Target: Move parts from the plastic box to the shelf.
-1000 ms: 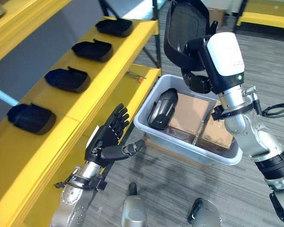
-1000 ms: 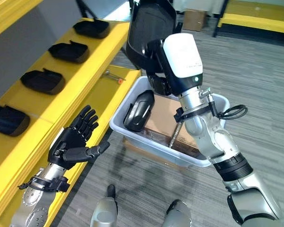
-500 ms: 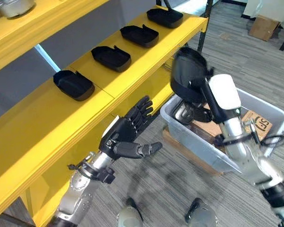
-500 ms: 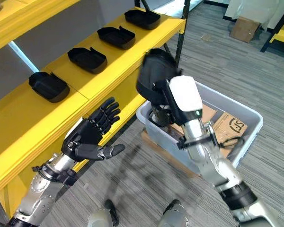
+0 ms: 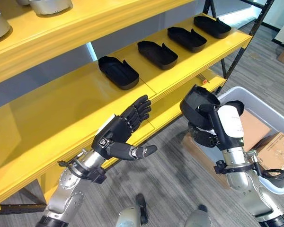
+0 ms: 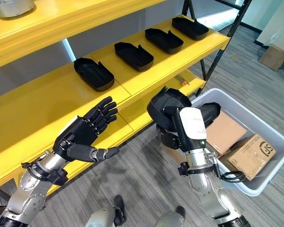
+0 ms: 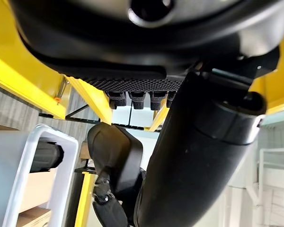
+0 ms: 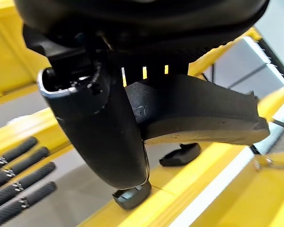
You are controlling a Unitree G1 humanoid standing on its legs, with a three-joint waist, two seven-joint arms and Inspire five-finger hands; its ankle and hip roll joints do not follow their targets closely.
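Note:
My right hand (image 5: pixel 204 136) is shut on a black shell-shaped part (image 5: pixel 197 101), held upright in the air between the grey plastic box (image 6: pixel 238 111) and the yellow shelf (image 5: pixel 61 104). The right wrist view has my thumb (image 8: pixel 104 132) across the part (image 8: pixel 199 118). A second black part (image 6: pixel 209 111) lies in the box. Several like parts, among them one (image 5: pixel 118 72) and another (image 5: pixel 157 47), stand in a row on the shelf. My left hand (image 5: pixel 114 138) hovers open in front of the shelf edge, palm toward the held part (image 7: pixel 116 151).
Two cardboard boxes (image 6: pixel 225 132) (image 6: pixel 251 151) fill the plastic box's far end. An upper yellow shelf carries silver-grey items (image 5: pixel 47 5). A small orange-tipped tool (image 6: pixel 182 81) lies on the low shelf. A dark shelf post (image 5: pixel 236 47) stands by the box.
The camera has swung toward the shelf. My right hand has brought the black part down from high above the box to beside the shelf front. The left hand stays open.

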